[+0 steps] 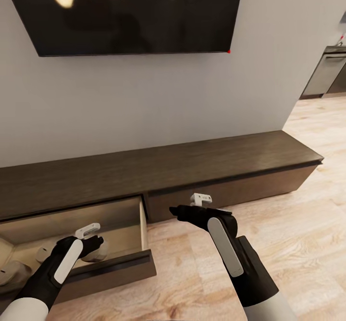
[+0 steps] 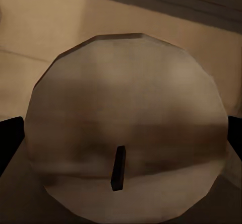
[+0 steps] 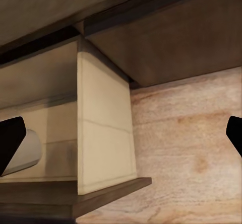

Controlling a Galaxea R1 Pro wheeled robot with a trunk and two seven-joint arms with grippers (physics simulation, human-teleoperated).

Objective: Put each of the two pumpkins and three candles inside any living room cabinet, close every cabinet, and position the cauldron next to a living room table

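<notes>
Lower left of the head view: left gripper (image 1: 94, 242) down inside the open drawer (image 1: 143, 225) of the long dark cabinet (image 1: 202, 160), a pale candle (image 1: 96, 252) directly under it. Left wrist view: candle (image 2: 126, 128) seen end-on, wick (image 2: 118, 168) dark and off-centre, one black fingertip (image 2: 10, 138) at each edge of the picture and spread wide. Fingers apart on either side of the candle; whether the pads touch its sides cannot be told. Two more pale rounded shapes, probably the other candles (image 1: 14, 272), at the far lower left of the drawer floor.

Centre of the head view: right gripper (image 1: 180, 211) hovering over the wood floor (image 1: 288, 225) in front of the closed drawer front, holding nothing, fingers spread. Right wrist view: drawer side wall (image 3: 103, 133) straight ahead, a candle's end (image 3: 27, 151) peeking past one black fingertip (image 3: 12, 141).

No pumpkins or cauldron visible here.

Risks, as judgement: lifting the left arm without fully clearing the candle could drag or tip it, or roll it against the others. Pushing the drawer shut with the left arm inside would jam the wrist against the drawer front. A careless right-arm sweep could clip the drawer's corner and skew it.
</notes>
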